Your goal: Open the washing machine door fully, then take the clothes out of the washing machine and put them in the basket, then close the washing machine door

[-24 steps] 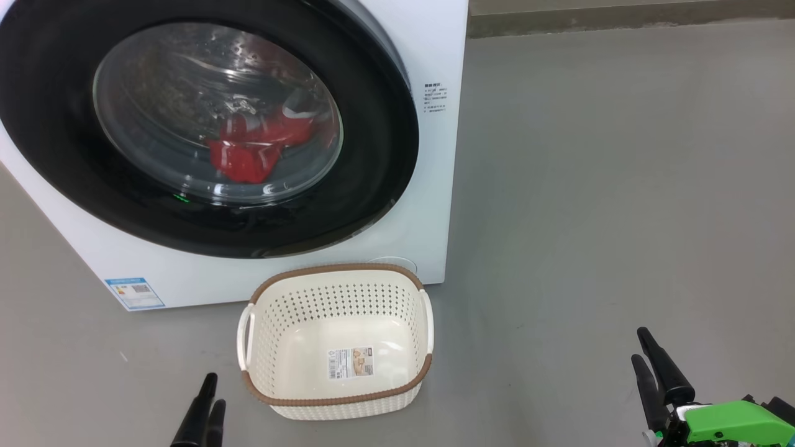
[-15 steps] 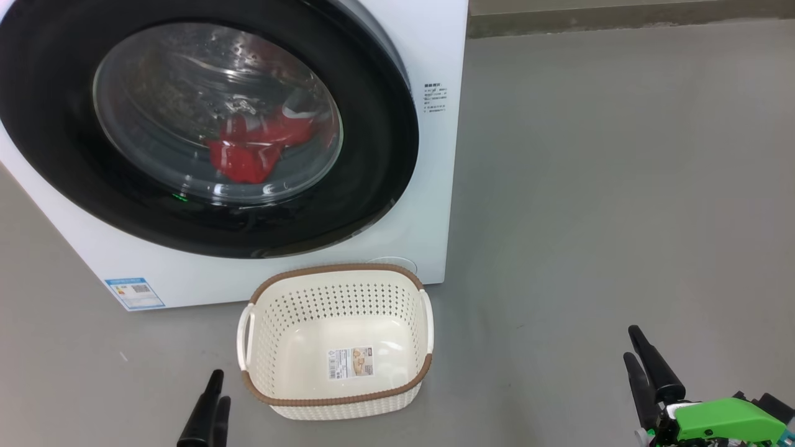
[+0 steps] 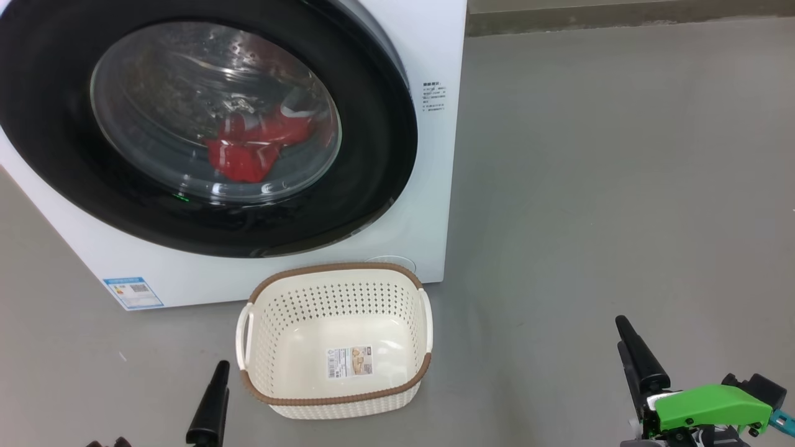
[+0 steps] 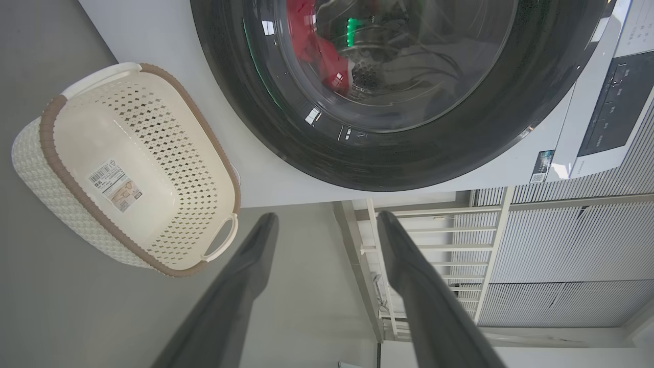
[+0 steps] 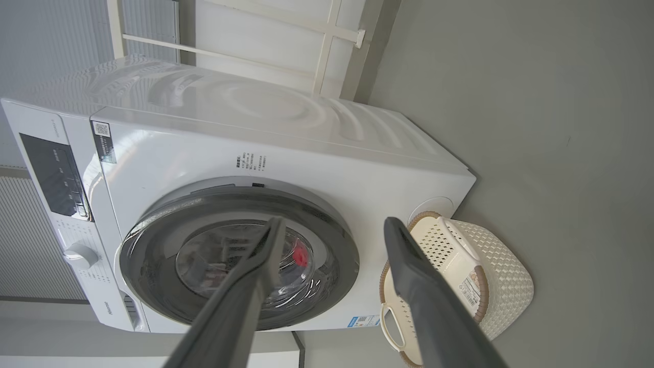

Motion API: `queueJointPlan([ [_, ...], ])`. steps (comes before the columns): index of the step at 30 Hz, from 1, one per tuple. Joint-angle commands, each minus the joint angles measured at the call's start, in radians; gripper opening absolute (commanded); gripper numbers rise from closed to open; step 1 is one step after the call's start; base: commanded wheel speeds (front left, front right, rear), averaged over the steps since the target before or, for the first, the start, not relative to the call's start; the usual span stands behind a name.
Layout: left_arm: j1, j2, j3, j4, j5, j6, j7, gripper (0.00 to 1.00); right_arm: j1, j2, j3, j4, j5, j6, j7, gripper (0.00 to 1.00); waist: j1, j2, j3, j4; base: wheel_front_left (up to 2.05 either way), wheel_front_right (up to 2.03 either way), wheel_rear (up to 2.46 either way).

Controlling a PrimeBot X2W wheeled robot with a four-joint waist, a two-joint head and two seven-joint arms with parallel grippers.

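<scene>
Clothes [image 3: 248, 155] in washing machine [image 3: 435, 186], label [image 3: 351, 362] in basket [image 3: 335, 268], left end effector [image 4: 327, 217] and right end effector [image 5: 334, 222] apart

The shut door [image 3: 379, 155] blocks the clothes [image 3: 248, 152]; the basket [image 3: 335, 268] stands just before it, open floor [image 3: 590, 186] to their right.

A smooth grey floor [image 3: 608, 186] spreads across the right and lower parts of the head view, with a small pale speck [image 3: 123, 357] at lower left. A darker strip [image 3: 621, 13] (seemingly a wall base) runs along the top edge. In the left wrist view, white bars [image 4: 449, 210] and grey ribbed panels [image 4: 562, 245] occupy the lower right.
</scene>
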Motion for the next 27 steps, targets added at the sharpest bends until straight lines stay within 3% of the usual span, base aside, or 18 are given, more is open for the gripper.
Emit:
queueJointPlan([
  [1,-0.049,0.012,0.003,-0.029,0.024,0.003,-0.010,1.00,-0.058,-0.014,0.010,-0.020,-0.025,0.000,-0.010,1.00,-0.0001,0.0000,0.000,0.000,0.00,0.00,0.00],
  [27,-0.099,0.017,-0.058,-0.044,0.344,0.064,-0.087,1.00,-0.120,-0.017,0.070,-0.013,-0.357,0.000,-0.087,1.00,-0.0001,0.0000,0.008,-0.005,0.00,0.00,0.00],
])
